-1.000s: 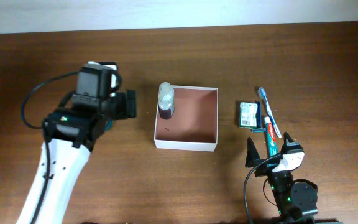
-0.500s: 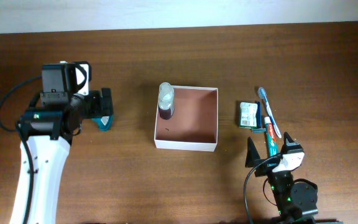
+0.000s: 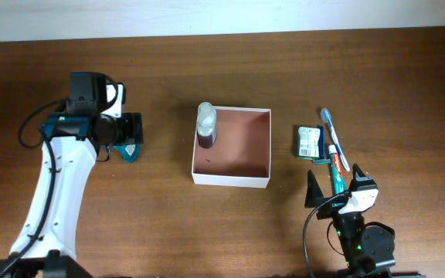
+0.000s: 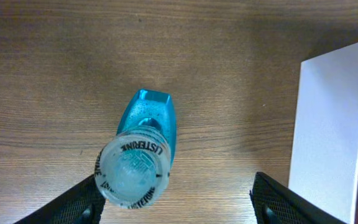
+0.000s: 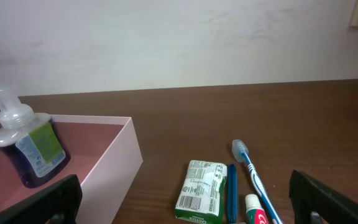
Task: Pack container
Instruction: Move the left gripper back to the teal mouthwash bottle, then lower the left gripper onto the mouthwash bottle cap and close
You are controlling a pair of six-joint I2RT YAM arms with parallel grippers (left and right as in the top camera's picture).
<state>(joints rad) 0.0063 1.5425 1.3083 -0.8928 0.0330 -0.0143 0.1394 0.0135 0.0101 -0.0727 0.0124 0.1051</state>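
Note:
The container (image 3: 261, 147), a shallow white-walled box with a reddish-brown inside, stands mid-table and holds a pump bottle (image 3: 206, 123) in its far left corner. My left gripper (image 3: 132, 139) is open to the left of the container, over a blue Listerine bottle (image 4: 154, 121). The bottle's cap sits between the fingers, close to the left one (image 4: 179, 205). The container's white wall (image 4: 328, 124) shows at the right of the left wrist view. My right gripper (image 3: 334, 193) is open and empty, raised well above the table at the front right (image 5: 185, 208). The right wrist view shows the container (image 5: 114, 165) and the pump bottle (image 5: 33, 146).
Right of the container lie a green-and-white packet (image 3: 308, 142), a blue-and-white toothbrush (image 3: 335, 139), a toothpaste tube (image 3: 335, 168) and a thin blue stick (image 5: 231, 186). They also show in the right wrist view: packet (image 5: 201, 190), toothbrush (image 5: 253, 171), toothpaste (image 5: 255, 208).
My left arm has drawn back leftward from the container's side and turned; its gripper now sits over the blue bottle. The right arm and the items have not moved.

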